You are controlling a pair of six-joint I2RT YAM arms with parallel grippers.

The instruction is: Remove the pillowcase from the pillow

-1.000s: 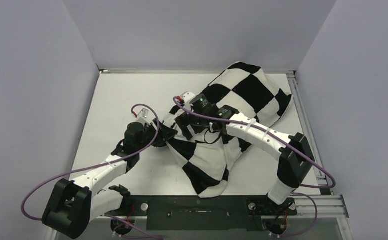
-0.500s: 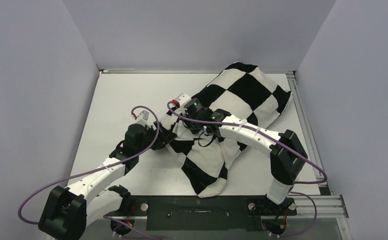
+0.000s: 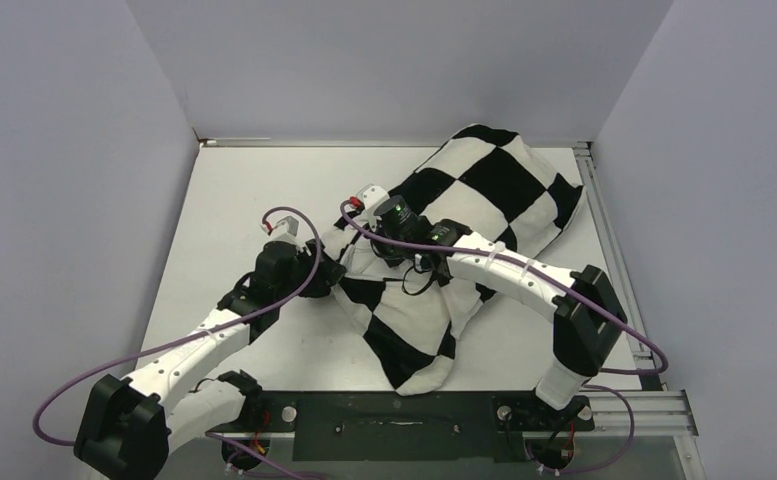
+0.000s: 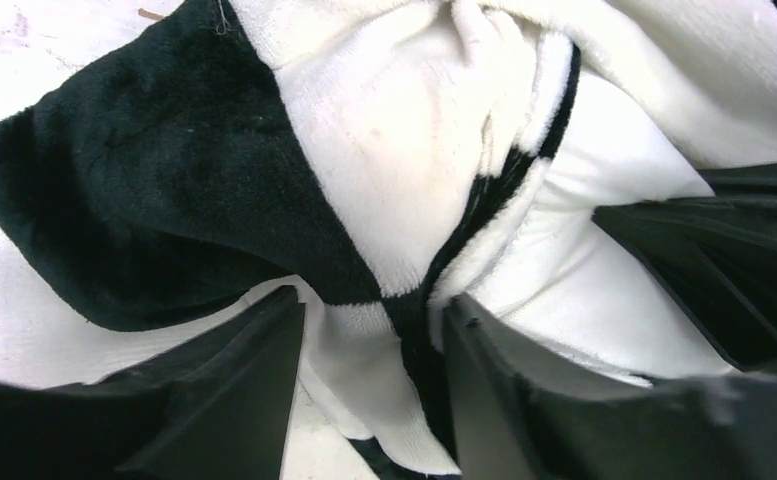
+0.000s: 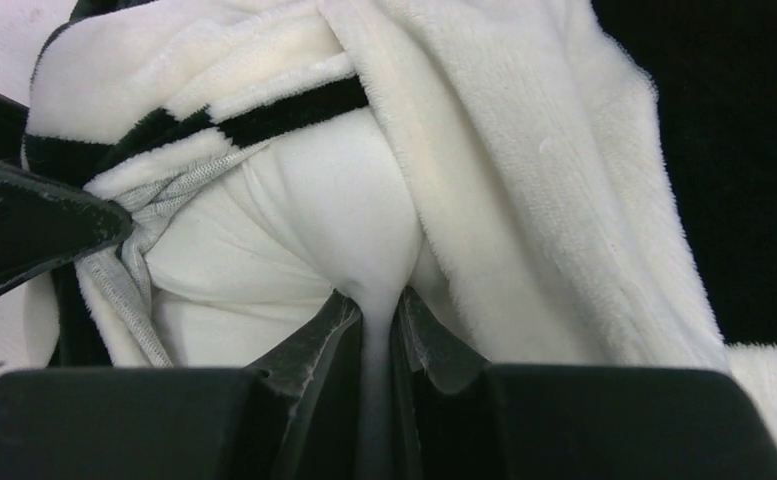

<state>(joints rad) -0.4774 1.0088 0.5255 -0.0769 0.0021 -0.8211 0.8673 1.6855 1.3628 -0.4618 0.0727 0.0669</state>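
Right tool (image 5: 376, 305): pinching pillow (image 5: 294, 230) | pillowcase (image 5: 524, 200): pillow partly inside

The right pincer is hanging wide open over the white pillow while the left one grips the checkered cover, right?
Not quite. The right pincer isn't open: it is pinched shut on a fold of the pillow, as the right wrist view shows. The left pincer is still closing on the cover.

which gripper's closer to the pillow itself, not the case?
Right. The right gripper pinches the exposed pillow; the left gripper is closing on the pillowcase edge beside it.
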